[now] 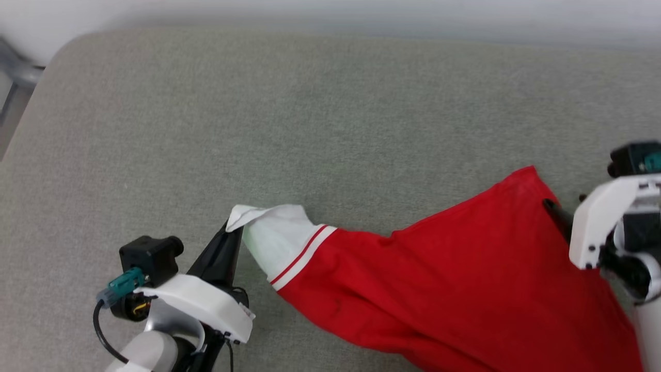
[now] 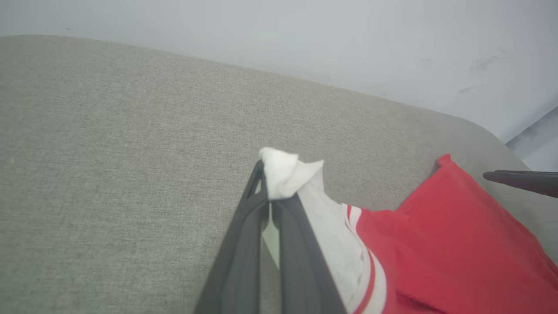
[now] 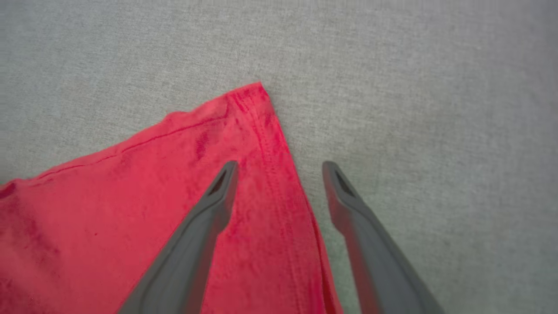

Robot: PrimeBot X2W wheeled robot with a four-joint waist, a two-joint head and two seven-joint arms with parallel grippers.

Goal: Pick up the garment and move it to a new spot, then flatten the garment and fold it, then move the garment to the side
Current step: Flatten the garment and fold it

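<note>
Shirt [image 1: 439,289] lies on grey cushion [image 1: 258,129], one end held.
Its long axis runs left to right between the arms. Left gripper [image 2: 268,192] is clamped on the white sleeve tip; right gripper [image 3: 279,170], straddling the red hem corner, stands wide apart, gripping nothing.

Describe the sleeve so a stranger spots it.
On the grey fabric surface lies a bright red jersey shirt. Its left end, pinched by the left gripper, is the sleeve: white with thin red seam stripes, unlike the all-red body.
</note>
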